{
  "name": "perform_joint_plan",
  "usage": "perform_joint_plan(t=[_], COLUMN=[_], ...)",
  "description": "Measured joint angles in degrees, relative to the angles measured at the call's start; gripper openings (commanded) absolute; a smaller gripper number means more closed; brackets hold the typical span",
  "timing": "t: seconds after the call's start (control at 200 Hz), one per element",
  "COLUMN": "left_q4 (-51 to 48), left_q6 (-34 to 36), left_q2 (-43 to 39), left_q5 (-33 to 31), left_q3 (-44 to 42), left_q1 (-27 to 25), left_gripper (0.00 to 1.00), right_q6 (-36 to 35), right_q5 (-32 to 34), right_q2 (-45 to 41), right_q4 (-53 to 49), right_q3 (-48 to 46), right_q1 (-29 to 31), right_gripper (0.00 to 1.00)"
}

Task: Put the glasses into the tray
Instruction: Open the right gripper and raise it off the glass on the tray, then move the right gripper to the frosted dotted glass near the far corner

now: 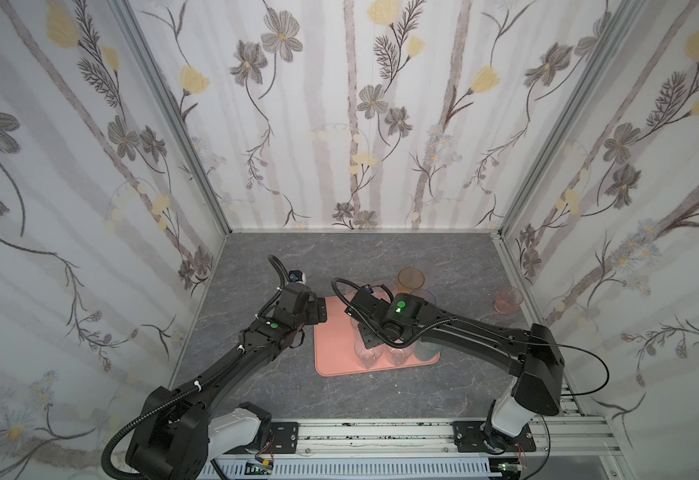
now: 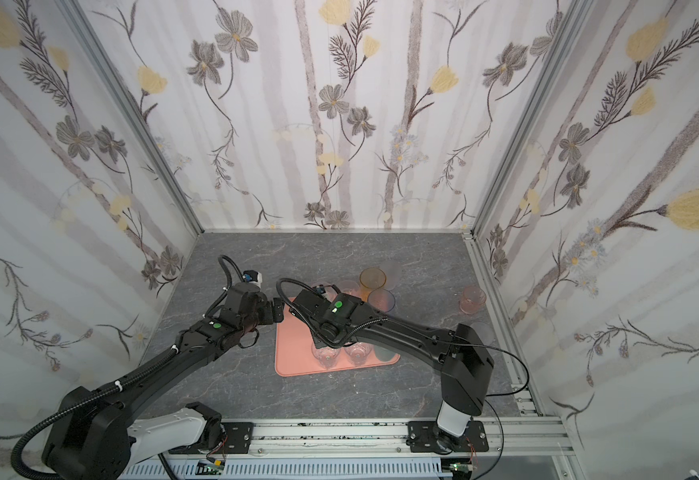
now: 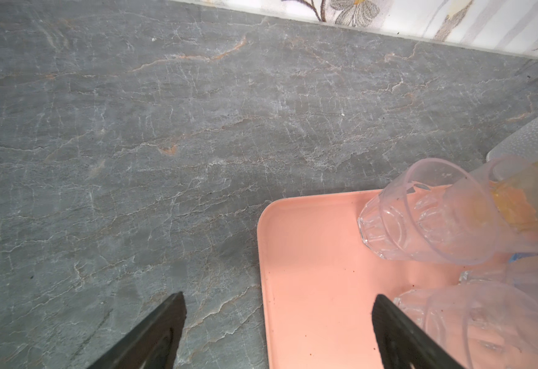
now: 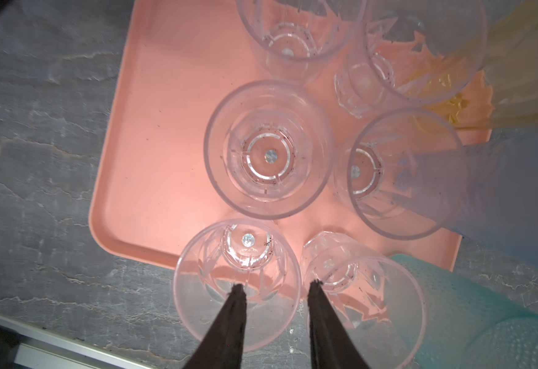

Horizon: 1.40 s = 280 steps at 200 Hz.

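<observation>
A grey stone-patterned tabletop with pale veins formed the floor of a booth. Walls papered with grey and yellow flowers closed it on three sides. A slotted aluminium rail along the near edge carried both arm bases.

The flat salmon-pink rectangular plastic tray lay near the middle of the tabletop. Six clear faceted plastic tumblers stood upright on it, crowded rim to rim. A teal stippled tumbler sat at its near right corner. A tall amber tumbler, a blue-purple tumbler and a frosted tumbler clustered at the far right end; whether on the tray or just beyond it could not be told. A short orange-pink tumbler stood alone on the tabletop near the right wall, well apart.

The right arm reached across the tray and hid much of it in both top views. The right gripper hung over the near row, jaws parted narrowly and gripping nothing, one finger over each of two neighbouring mouths. The left gripper hovered astride the tray's left edge, spread wide and empty.

Moulded marks in one tumbler's base were too small to read.
</observation>
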Motion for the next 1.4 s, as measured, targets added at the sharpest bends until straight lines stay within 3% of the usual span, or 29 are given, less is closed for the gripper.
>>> perform_joint_plan(t=[0.18, 0.305, 0.635, 0.979, 1.084, 1.229, 1.399], left_q4=[0.3, 0.3, 0.4, 0.6, 0.6, 0.7, 1.7], left_q6=[0.0, 0.0, 2.1, 3.2, 1.9, 1.7, 3.6], left_q2=[-1.2, -2.8, -6.8, -4.8, -2.6, -0.3, 1.6], left_q5=[0.0, -0.2, 1.2, 6.0, 6.2, 5.4, 2.6], left_q3=[0.4, 0.2, -0.1, 1.7, 3.0, 5.4, 8.1], left_q1=[0.0, 0.0, 3.6, 3.8, 1.8, -5.0, -11.4], left_gripper=[0.95, 1.0, 1.0, 0.9, 0.9, 0.9, 0.93], right_q6=[-2.0, -2.4, -2.6, -3.3, -4.3, -5.2, -5.2], right_q5=[1.1, 1.5, 1.3, 3.8, 5.4, 5.5, 2.8], right_q2=[-0.2, -1.4, -4.7, -11.6, -15.0, -21.5, -29.7], right_q4=[0.9, 1.8, 5.3, 7.1, 8.0, 9.6, 10.0], right_q3=[5.0, 5.2, 5.2, 1.9, -1.5, -9.8, -20.4], right_q1=[-1.4, -3.0, -9.0, -17.2, -21.7, -28.9, -38.7], right_gripper=[0.38, 0.39, 0.4, 0.41, 0.41, 0.42, 0.44])
